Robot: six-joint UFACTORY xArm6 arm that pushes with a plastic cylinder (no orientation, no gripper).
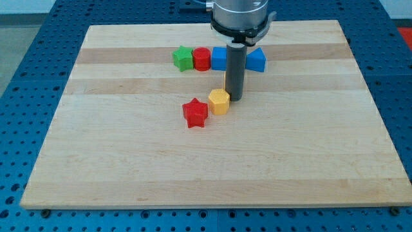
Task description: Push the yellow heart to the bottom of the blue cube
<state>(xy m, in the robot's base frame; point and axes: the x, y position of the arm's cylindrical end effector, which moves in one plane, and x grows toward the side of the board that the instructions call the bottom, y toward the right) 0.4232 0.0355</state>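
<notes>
The blue cube (219, 58) sits in a row near the view's top, partly behind my rod. A yellow block (219, 101), which looks six-sided, lies below the blue cube, touching a red star (195, 113) at its lower left. My tip (234, 98) rests on the board right beside the yellow block's upper right edge. A thin sliver of yellow (225, 77) shows at the rod's left edge, just below the blue cube. Most of it is hidden and its shape cannot be made out.
The top row holds a green star (183, 58), a red round block (202, 58), the blue cube and, right of the rod, a blue triangle-like block (257, 60). The wooden board (129, 161) lies on a blue perforated table.
</notes>
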